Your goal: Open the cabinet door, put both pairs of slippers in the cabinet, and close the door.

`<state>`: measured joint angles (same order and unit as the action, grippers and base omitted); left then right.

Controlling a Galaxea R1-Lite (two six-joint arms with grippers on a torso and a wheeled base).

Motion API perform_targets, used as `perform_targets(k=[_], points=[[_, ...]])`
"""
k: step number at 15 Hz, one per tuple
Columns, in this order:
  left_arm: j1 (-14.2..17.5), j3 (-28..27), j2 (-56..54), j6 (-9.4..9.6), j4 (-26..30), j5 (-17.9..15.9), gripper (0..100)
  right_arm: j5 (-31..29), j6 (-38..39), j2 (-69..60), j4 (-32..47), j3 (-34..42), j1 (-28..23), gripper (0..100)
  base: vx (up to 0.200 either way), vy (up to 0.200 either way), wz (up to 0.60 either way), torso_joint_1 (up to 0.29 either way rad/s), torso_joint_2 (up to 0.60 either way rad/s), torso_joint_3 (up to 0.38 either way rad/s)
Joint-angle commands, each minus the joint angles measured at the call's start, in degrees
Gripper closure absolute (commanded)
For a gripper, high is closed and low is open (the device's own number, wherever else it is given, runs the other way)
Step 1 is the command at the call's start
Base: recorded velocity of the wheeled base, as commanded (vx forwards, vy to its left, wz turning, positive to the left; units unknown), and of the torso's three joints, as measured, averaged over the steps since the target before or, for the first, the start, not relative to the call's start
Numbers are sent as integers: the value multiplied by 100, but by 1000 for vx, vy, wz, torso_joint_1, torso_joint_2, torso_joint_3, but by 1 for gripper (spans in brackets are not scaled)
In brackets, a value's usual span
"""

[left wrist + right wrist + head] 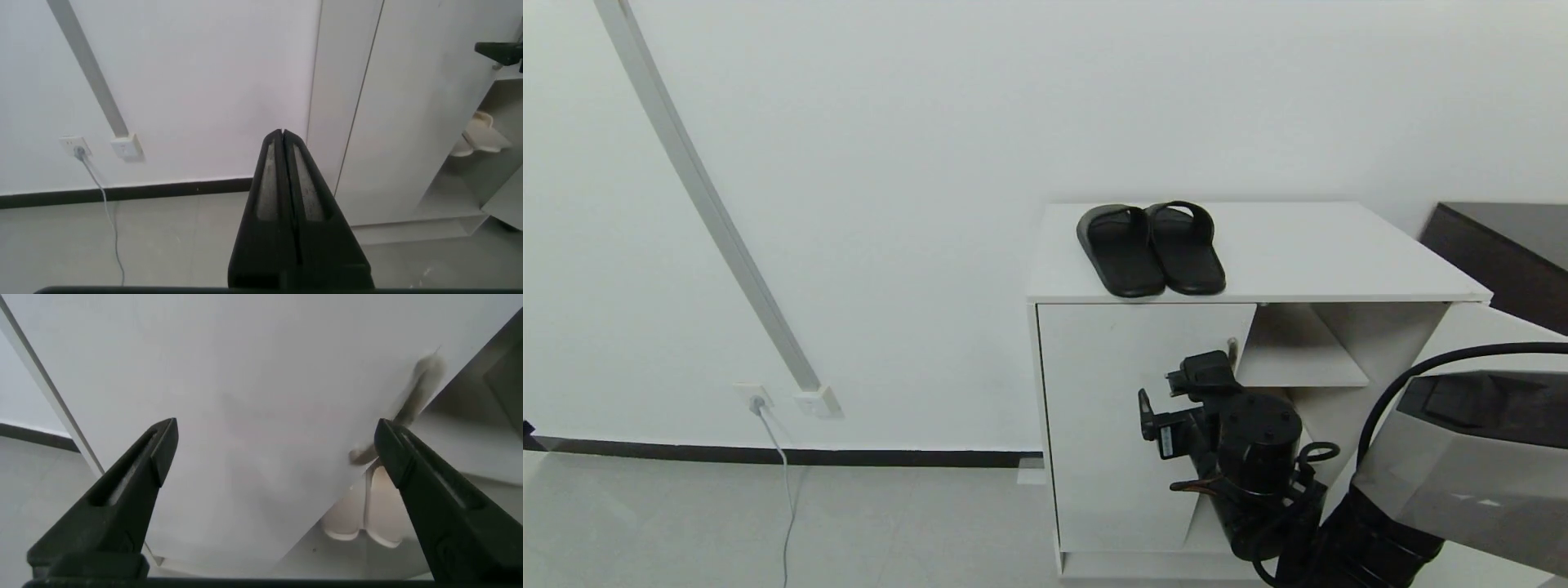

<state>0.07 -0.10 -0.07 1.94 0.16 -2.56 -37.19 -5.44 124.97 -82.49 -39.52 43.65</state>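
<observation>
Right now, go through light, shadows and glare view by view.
Head view: soft even light, no glare; the black slippers cast a faint shadow on the cabinet top; the open shelves are in shade. Left wrist view: the shut left claw is dark against an evenly lit wall. Right wrist view: the open right claw is dark against the bright door; pale slippers lie shaded beyond it.

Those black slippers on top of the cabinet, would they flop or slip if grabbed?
The black slippers look like thick moulded slides, so probably light and fairly stiff. Flat soles on the smooth cabinet top might slide when nudged; rolling seems unlikely.
</observation>
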Motion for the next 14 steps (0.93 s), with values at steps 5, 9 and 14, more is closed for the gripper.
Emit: perform_targets(k=[5,9,14], points=[[1,1,7,0,2,1,100,2,-1,10,5,6,3,0,0,0,0,232,-552,-327],[1,1,7,0,2,1,100,2,-1,10,5,32,3,0,0,0,0,265,-599,-338],[1,1,7,0,2,1,100,19,-1,125,-4,111,-59,0,0,0,0,200,-437,-243]])
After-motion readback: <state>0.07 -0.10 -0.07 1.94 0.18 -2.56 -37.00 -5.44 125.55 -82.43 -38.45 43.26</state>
